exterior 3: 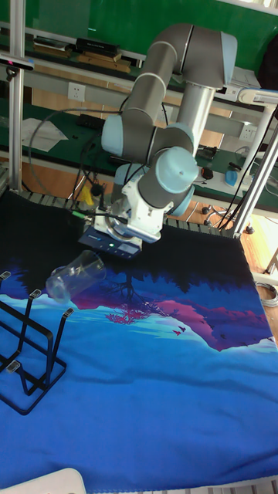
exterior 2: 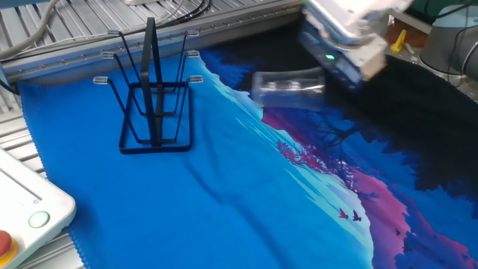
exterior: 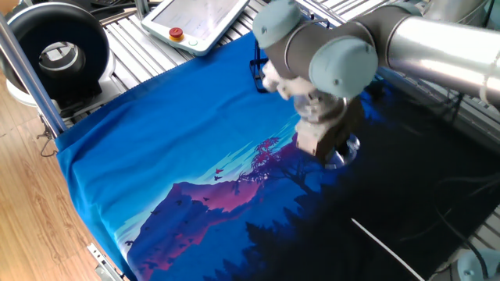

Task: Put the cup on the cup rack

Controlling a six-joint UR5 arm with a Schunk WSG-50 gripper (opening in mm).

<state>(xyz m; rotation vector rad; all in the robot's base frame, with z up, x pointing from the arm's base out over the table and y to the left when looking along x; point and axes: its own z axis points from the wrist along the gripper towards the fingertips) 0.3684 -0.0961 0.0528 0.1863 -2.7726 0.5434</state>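
Observation:
The cup [exterior 2: 287, 84] is a clear tumbler lying on its side in the air above the dark part of the printed cloth, its mouth toward the cup rack [exterior 2: 153, 104]. My gripper [exterior 2: 320, 73] is shut on its base end. In the tall fixed view the cup [exterior 3: 76, 275] hangs just up and right of the black wire rack [exterior 3: 27, 340], a short gap apart, below the gripper [exterior 3: 103, 253]. From the one fixed view the arm hides most of the cup [exterior: 346, 148] and the rack [exterior: 258, 66]; the gripper [exterior: 332, 147] points down.
A blue mountain-print cloth [exterior 2: 224, 194] covers the table. A white pendant [exterior: 199, 19] with a red button lies at the table's edge on metal slats, also seen as the pendant [exterior 2: 22, 213]. A black round device [exterior: 58, 51] stands beyond the corner. Cables run behind the arm.

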